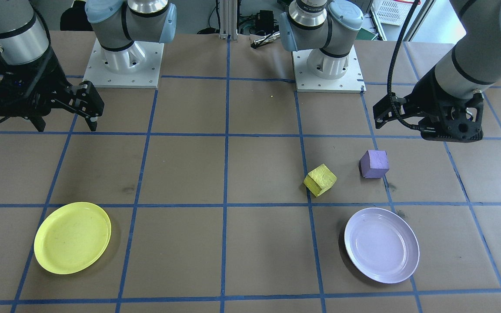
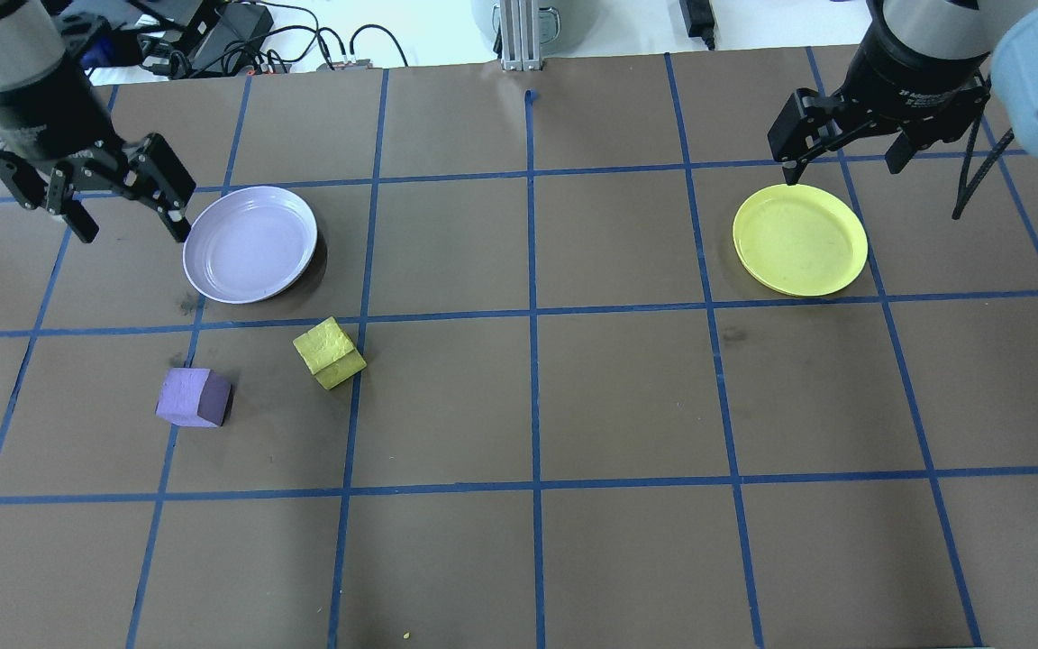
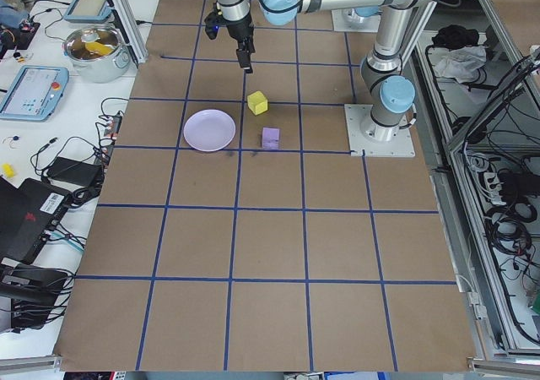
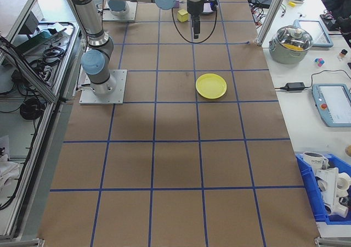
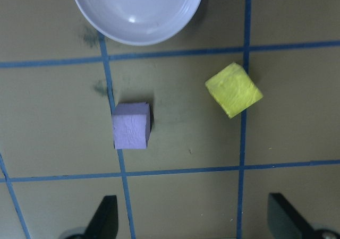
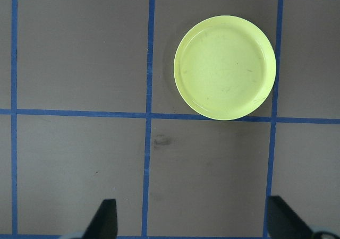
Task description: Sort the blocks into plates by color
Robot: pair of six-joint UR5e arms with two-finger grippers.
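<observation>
Both blocks lie on the left arm's side of the surface (image 2: 519, 406), so the left tool (image 2: 118, 203), fingers spread wide and holding nothing, is judged the nearer one for the first pick. In the overhead view the purple block (image 2: 194, 397) sits below and just right of that tool, nearer the robot, with the yellow block (image 2: 328, 352) close beside it but not touching, turned askew to the blue tape grid (image 2: 532, 311). The lavender plate (image 2: 250, 243) lies just beyond both blocks, empty; the yellow plate (image 2: 800, 239), also empty, lies well apart across the surface under the right tool (image 2: 846, 162), which is likewise wide and empty. Brown paper covers the surface; cables and equipment line its far edge.
</observation>
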